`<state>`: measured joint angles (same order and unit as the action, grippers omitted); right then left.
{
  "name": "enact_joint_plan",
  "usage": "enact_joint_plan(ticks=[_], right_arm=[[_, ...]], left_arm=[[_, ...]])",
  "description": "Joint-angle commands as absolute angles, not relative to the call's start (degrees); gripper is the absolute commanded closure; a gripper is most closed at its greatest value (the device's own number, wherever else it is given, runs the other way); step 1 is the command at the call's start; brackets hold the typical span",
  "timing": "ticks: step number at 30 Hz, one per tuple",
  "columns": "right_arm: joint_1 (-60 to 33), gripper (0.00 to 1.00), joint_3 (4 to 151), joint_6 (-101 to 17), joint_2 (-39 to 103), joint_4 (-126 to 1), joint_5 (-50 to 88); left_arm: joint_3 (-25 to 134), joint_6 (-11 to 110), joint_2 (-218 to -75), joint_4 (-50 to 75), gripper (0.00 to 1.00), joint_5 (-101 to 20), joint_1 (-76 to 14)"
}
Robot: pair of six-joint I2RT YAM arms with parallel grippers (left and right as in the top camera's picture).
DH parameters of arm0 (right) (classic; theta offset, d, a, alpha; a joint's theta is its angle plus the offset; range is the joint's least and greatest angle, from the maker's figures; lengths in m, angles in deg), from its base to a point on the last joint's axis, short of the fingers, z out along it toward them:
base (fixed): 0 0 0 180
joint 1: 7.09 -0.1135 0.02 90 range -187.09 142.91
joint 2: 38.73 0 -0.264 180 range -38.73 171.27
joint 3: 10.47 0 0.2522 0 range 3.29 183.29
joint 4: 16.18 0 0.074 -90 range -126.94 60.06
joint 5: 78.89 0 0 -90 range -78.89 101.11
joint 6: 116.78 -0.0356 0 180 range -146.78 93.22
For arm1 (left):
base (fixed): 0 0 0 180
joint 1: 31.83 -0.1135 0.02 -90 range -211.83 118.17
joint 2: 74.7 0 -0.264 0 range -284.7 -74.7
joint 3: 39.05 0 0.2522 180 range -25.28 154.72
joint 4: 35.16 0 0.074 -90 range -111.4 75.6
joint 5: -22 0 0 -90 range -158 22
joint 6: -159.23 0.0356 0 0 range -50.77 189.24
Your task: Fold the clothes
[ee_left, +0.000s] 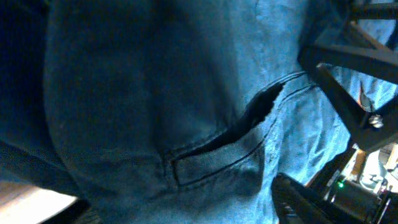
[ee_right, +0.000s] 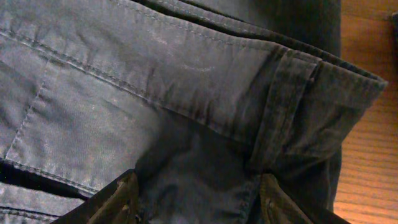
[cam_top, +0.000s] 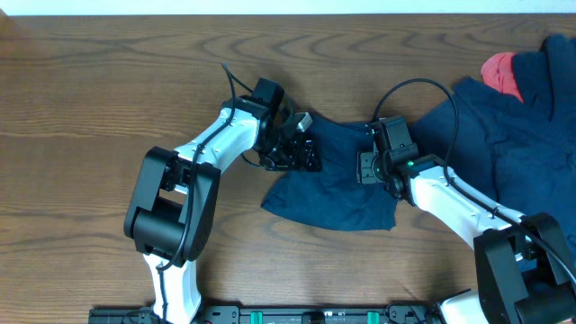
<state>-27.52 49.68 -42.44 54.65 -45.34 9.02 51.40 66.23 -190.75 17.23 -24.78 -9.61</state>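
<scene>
The right gripper [cam_top: 367, 167] had jaws wide on the shorts [cam_top: 337, 187]; the left gripper's were open too, though whether they were moving, I couldn't tell. Both should probably pinch edges evenly.

I see the navy shorts [cam_top: 337, 184] lying at the middle of the counter [cam_top: 108, 99], folded and mostly flat. Up close they show a slit pocket [ee_left: 236, 134] gaping open and a stitched waistband [ee_right: 186, 68] with a belt loop [ee_right: 289, 93]. At far right lies a rumpled navy heap [cam_top: 522, 135], with a pink-red piece [cam_top: 502, 74] poking out at its far edge.
</scene>
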Motion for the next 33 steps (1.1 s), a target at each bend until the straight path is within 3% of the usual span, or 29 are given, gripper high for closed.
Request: enact_joint_plan(ticks=[1,3,6,8,16,26,33], right_arm=[[-27.4,0.39,49.4,-41.7,55.2,-45.6,9.2],[-27.4,0.39,49.4,-41.7,55.2,-45.8,9.2],[-27.4,0.39,49.4,-41.7,55.2,-46.2,9.2],[-27.4,0.40,49.4,-41.7,55.2,-46.3,9.2],[-27.0,0.35,49.5,-40.8,50.6,-46.9,9.2],[-24.6,0.31,49.8,-40.4,33.9,-50.8,9.2],[-24.5,0.33,49.8,-40.4,33.2,-56.0,9.2]], left_arm=[[51.6,68.8,-191.5,16.6,0.46,-22.2,-9.4],[51.6,68.8,-191.5,16.6,0.64,-22.6,-9.4],[51.6,68.8,-191.5,16.6,0.78,-23.5,-9.4],[51.6,68.8,-191.5,16.6,0.94,-24.3,-9.4],[51.6,68.5,-190.4,22.7,0.94,-43.6,-15.0],[51.6,65.8,-188.7,24.1,0.93,-72.9,-35.4],[51.6,68.9,-188.7,16.7,0.91,-78.2,-46.9]])
